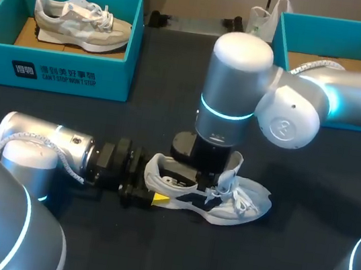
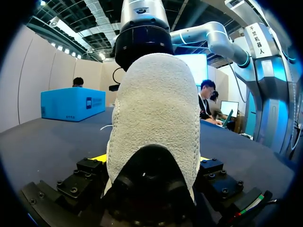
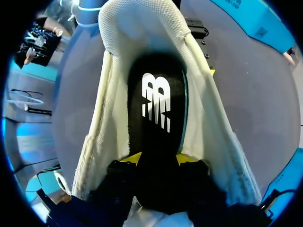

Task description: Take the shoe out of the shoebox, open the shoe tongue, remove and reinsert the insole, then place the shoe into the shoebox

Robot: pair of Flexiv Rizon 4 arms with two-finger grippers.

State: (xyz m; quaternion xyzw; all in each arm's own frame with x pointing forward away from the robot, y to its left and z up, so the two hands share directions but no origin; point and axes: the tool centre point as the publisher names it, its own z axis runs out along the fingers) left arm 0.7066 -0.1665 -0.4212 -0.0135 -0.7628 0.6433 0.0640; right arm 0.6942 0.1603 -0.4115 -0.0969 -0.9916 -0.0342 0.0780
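A white shoe [image 1: 242,202] lies on the dark table, toe to the right. My left gripper [image 1: 152,197] comes in low from the left, and its wide-set fingers press the heel [image 2: 154,104] from both sides. My right gripper [image 1: 205,178] points straight down into the shoe's opening. In the right wrist view the black insole [image 3: 156,101] with a white logo runs from between my right gripper's [image 3: 160,161] yellow tips into the shoe [image 3: 113,94]. Both tips touch its edges. The tongue and laces [image 1: 235,187] are pulled toward the toe.
A teal shoebox [image 1: 54,72] at the back left holds a beige shoe [image 1: 82,22]. A second teal shoebox [image 1: 332,32] stands at the back right, partly behind my right arm [image 1: 350,92]. A white bag [image 1: 262,21] sits between them.
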